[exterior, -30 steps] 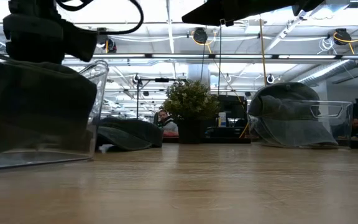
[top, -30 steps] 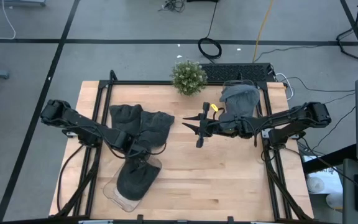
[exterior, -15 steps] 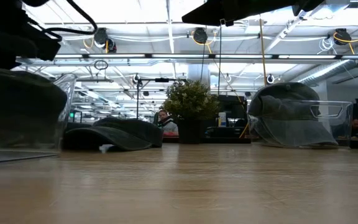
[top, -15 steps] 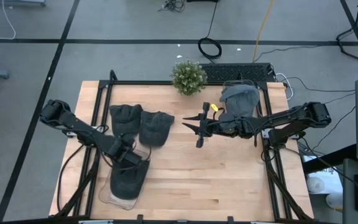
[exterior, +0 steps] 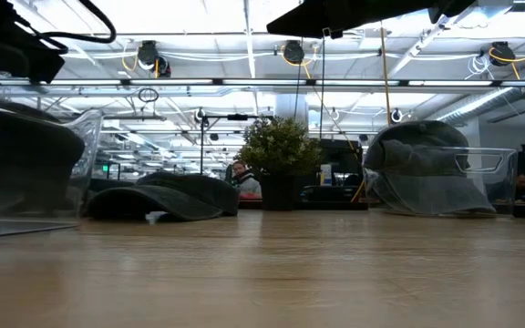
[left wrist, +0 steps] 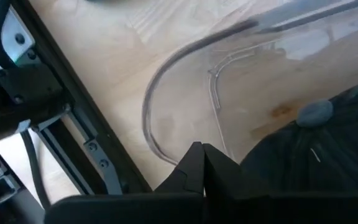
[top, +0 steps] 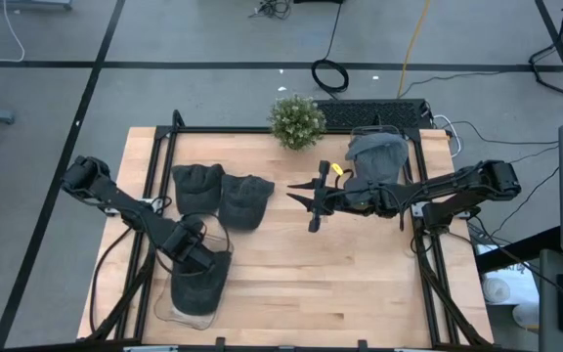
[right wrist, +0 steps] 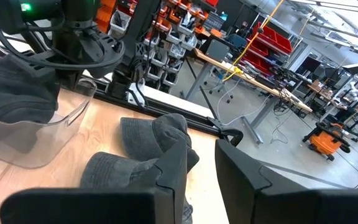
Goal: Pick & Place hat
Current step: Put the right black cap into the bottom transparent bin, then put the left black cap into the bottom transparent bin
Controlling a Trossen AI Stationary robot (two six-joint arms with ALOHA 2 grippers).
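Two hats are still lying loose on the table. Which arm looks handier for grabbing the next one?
Probably the left. Its left gripper sits over the clear bin right beside the two loose hats, on its own side. The right gripper, open, hangs mid-table, a bit farther off.

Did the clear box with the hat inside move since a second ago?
Yes. In the high view the clear box, holding a hat, slid toward the table's left edge, away from the two hats lying on the wood.

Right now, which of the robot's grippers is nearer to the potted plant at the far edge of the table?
Right. The right gripper hangs mid-table, just in front of the potted plant; the left gripper is over the clear bin at the near left corner.
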